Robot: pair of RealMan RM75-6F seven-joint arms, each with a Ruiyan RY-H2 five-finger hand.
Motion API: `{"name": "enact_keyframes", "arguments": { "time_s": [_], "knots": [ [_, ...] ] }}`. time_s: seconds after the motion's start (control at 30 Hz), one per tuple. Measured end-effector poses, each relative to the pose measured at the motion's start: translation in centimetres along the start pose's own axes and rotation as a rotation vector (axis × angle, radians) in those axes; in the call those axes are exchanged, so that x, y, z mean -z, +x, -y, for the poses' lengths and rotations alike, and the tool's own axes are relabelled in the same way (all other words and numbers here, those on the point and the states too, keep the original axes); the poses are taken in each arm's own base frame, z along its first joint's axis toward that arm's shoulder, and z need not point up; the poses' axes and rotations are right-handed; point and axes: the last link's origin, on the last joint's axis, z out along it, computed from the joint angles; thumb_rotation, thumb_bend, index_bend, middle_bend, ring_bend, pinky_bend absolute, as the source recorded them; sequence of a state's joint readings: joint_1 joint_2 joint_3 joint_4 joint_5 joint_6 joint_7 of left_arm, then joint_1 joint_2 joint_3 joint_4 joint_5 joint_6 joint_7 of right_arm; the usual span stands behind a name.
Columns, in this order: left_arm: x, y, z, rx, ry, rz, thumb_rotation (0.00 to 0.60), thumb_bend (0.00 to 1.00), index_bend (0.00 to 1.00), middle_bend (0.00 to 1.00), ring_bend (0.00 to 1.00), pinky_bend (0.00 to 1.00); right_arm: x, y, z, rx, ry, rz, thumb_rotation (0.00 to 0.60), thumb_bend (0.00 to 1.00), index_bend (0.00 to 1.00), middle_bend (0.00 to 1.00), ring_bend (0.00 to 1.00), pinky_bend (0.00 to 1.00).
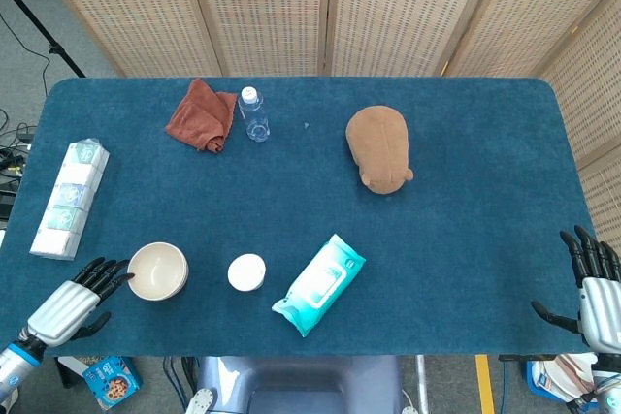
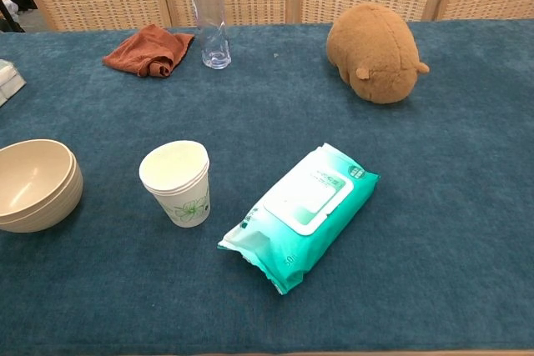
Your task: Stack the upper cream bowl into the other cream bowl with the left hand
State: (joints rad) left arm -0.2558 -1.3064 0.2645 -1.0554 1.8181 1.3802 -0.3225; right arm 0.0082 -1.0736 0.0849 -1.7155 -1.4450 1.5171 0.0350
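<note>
Two cream bowls [image 1: 157, 270] sit nested one inside the other near the table's front left; in the chest view the stacked bowls [image 2: 33, 185] show two rims at the left edge. My left hand [image 1: 82, 293] is just left of the bowls, fingers stretched toward them and apart, holding nothing; whether the fingertips touch the rim is unclear. My right hand [image 1: 592, 283] hangs off the table's right front corner with fingers spread and empty. Neither hand shows in the chest view.
A white paper cup [image 1: 246, 271] stands right of the bowls, then a teal wipes pack [image 1: 318, 285]. Further back are a brown plush toy [image 1: 379, 148], a water bottle [image 1: 254, 114] and a rust cloth [image 1: 202, 115]. A tissue pack stack [image 1: 70, 199] lies at the left edge.
</note>
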Motion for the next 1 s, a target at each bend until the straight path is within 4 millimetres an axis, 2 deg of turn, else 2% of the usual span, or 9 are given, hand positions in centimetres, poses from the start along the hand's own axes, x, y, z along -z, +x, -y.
{"name": "enact_keyframes", "arguments": {
  "time_s": [0.47,0.67,0.73,0.9,1.0],
  "knots": [
    [-0.2,-0.2,0.1,0.015,0.004,-0.003,0.6,0.45,0.12,0.0,0.0,0.0,0.1,0.1,0.0,-0.002,0.001,-0.001,0.6,0.0,0.0,0.0,0.0,0.0],
    [0.5,1.4,0.0,0.063,-0.018,-0.076,0.6,0.42,0.08,0.0,0.0,0.0,0.1,0.1,0.0,-0.002,0.0,-0.001,0.6,0.0,0.0,0.0,0.0,0.0],
    [1.1,2.4,-0.2,0.081,-0.028,-0.119,0.6,0.35,0.03,0.0,0.0,0.0,0.1,0.0,0.0,-0.001,0.001,0.0,0.6,0.0,0.0,0.0,0.0,0.0],
    [2.0,5.4,-0.9,0.121,-0.018,-0.259,0.6,0.06,0.0,0.0,0.0,0.0,0.2,0.1,0.1,0.001,0.01,-0.002,0.6,0.0,0.0,0.0,0.0,0.0],
    [2.4,6.8,-1.1,0.128,0.034,-0.319,0.6,0.0,0.0,0.0,0.0,0.0,0.2,0.2,0.1,0.001,0.012,-0.008,0.6,0.0,0.0,0.0,0.0,0.0]
  ]
}}
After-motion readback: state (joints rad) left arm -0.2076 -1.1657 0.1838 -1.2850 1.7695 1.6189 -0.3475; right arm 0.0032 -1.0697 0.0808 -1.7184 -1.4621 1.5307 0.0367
